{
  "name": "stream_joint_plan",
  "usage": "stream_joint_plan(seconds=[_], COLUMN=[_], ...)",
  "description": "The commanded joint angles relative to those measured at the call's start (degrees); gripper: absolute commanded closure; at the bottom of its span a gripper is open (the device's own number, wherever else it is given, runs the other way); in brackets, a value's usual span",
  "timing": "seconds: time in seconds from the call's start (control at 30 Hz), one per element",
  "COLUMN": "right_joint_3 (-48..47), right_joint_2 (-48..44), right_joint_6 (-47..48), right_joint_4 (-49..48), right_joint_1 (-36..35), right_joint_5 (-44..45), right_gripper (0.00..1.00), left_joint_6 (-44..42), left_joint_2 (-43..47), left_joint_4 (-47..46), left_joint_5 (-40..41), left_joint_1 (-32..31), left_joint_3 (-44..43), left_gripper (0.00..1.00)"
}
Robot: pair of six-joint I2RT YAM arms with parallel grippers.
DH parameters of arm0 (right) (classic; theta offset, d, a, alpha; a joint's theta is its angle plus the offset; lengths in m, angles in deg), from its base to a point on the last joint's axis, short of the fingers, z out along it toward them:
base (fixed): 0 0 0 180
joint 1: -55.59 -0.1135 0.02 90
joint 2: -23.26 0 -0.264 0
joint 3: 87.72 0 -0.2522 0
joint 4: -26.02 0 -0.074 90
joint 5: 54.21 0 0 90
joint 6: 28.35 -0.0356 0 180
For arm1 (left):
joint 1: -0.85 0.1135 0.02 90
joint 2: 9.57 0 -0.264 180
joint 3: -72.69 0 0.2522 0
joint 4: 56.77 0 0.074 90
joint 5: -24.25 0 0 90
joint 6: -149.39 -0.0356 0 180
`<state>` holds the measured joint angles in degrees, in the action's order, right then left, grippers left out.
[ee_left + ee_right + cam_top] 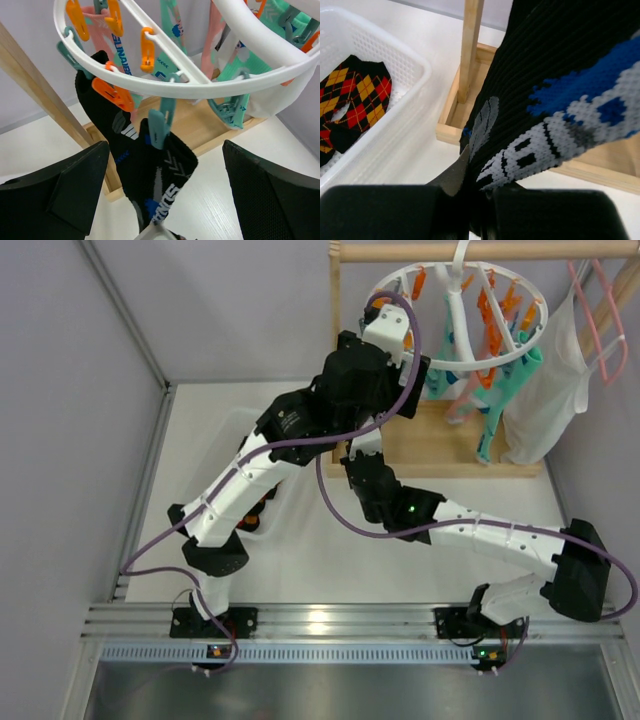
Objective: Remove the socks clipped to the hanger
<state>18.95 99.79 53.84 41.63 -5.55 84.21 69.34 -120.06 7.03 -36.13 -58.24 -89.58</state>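
The round white hanger [455, 365] hangs from a wooden rail, with orange and teal clips. A black sock with blue marks [145, 165] hangs from a teal clip [159, 125] and an orange clip [114, 93] on the ring [200, 90]. My left gripper [165, 147] is open, its fingers on either side of this sock below the ring; in the top view it [392, 320] sits at the ring's left edge. My right gripper [482, 187] is shut on the black sock's lower end [555, 75]; in the top view it [362, 445] is under the left arm. Teal socks [500, 405] and pink socks [465, 400] stay clipped.
A white basket [395, 115] at the left holds red-orange-black argyle socks [355, 95]. The wooden stand has a post [470, 50] and a base frame [440, 440]. A white cloth [545, 390] and a pink wire hanger [600, 330] hang at the right.
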Motion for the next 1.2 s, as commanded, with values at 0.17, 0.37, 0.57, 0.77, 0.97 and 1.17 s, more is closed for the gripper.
stream_joint_plan(seconds=[0.17, 0.37, 0.57, 0.77, 0.97, 1.17], right_joint_3=[-6.3, -6.5, -6.2, -6.3, -6.4, -6.3], right_joint_2=[4.0, 4.5, 5.0, 5.6, 5.6, 5.6], right_joint_6=[5.5, 7.2, 7.2, 7.3, 9.7, 11.2], right_joint_4=[-1.2, -1.3, -1.2, -1.3, -1.3, -3.2], right_joint_1=[-2.8, -4.2, -4.2, -4.2, -4.2, -4.2], right_joint_5=[0.6, -0.2, -0.6, -0.6, -1.2, -2.9], right_gripper=[1.00, 1.00, 1.00, 1.00, 1.00, 1.00], left_joint_6=[-6.0, -7.1, -7.7, -8.2, -8.3, -8.5], left_joint_2=[-1.9, -3.8, -5.0, -6.5, -8.5, -9.6], left_joint_4=[-4.3, -5.7, -7.5, -10.0, -11.8, -13.5], left_joint_5=[10.0, 14.0, 12.9, 16.9, 22.2, 24.1], left_joint_1=[-0.5, -0.5, -0.5, -0.5, -0.5, -0.5], left_joint_3=[1.4, 2.1, 1.5, 1.3, 1.1, 0.4], left_gripper=[0.07, 0.14, 0.11, 0.08, 0.18, 0.37])
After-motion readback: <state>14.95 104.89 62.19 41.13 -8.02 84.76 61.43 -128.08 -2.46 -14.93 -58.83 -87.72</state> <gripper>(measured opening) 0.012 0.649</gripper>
